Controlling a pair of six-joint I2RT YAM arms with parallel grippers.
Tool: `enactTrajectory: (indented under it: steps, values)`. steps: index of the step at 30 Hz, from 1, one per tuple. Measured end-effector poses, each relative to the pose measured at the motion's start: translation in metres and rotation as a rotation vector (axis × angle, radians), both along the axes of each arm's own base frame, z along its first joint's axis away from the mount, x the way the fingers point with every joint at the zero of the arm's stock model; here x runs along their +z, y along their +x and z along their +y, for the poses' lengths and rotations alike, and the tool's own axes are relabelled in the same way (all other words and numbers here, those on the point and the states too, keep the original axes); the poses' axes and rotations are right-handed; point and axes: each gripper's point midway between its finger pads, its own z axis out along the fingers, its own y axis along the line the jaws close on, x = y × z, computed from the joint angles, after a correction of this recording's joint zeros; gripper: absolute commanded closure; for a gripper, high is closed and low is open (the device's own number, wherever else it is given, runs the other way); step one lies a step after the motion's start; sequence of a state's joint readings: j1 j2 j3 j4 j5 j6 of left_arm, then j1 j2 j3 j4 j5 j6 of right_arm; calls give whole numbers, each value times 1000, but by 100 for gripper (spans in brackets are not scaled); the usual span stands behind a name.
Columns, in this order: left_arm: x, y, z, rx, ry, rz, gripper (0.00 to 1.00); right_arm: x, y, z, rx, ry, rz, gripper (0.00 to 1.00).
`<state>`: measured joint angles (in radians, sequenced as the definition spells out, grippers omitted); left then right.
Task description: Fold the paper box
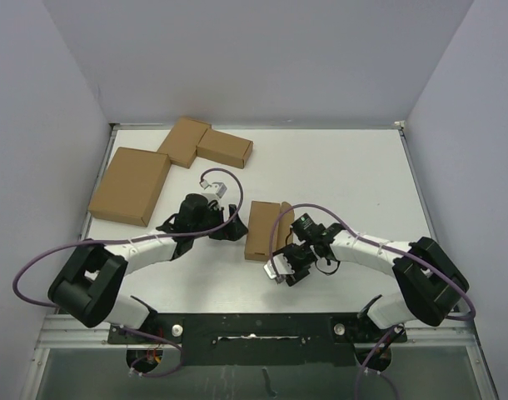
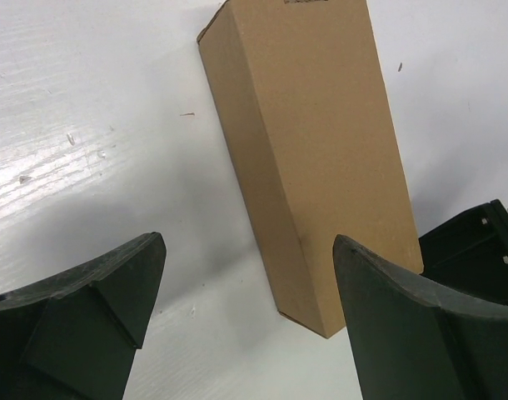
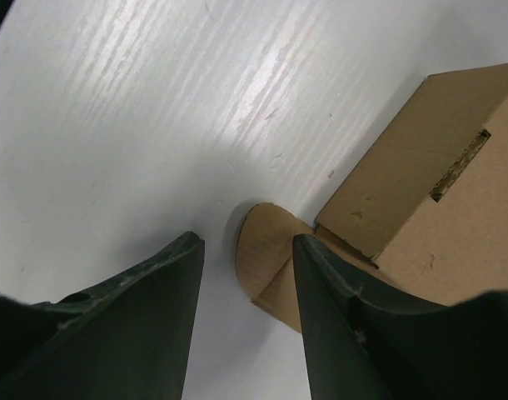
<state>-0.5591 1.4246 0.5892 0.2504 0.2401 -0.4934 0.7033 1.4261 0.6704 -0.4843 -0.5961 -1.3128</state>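
The paper box [image 1: 265,229] lies in the middle of the table [image 1: 337,179], only partly folded into a small carton. In the top view its long axis runs from the near edge toward the far edge, leaning a little.

The left gripper [image 1: 231,223] stands just beside the box's left long side. Its fingers are spread wide and hold nothing. In the left wrist view the box [image 2: 321,142] lies ahead of them and reaches toward the right finger.

The right gripper [image 1: 291,254] is at the near right corner of the box. Its fingers are partly apart and nothing is pinched between them.

In the right wrist view a rounded flap [image 3: 262,242] sticks out flat on the table from the side of the box [image 3: 420,192]. It sits just beyond the gap between the fingertips, and the body of the box is off to the right. A narrow slit [image 3: 462,162] shows on the upper face.

I judge that the coming move depends on this flap. It runs along the right long side, and the right gripper is the nearer one to it. The left gripper seems well placed to steady the side.
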Motion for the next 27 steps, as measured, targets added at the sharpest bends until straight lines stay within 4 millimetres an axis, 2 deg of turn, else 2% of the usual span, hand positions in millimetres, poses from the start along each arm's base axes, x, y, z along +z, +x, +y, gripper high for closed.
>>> enactTrajectory:
  steps: [13,21,27]
  values:
    - [-23,3,-4,-5,16,35,23,-1,16,-1,-98,-29,-35,69]
    - [-22,8,-9,-10,3,23,23,0,22,-8,-186,-39,7,78]
    - [-22,8,-10,-9,-2,26,21,4,27,-9,-237,-30,29,79]
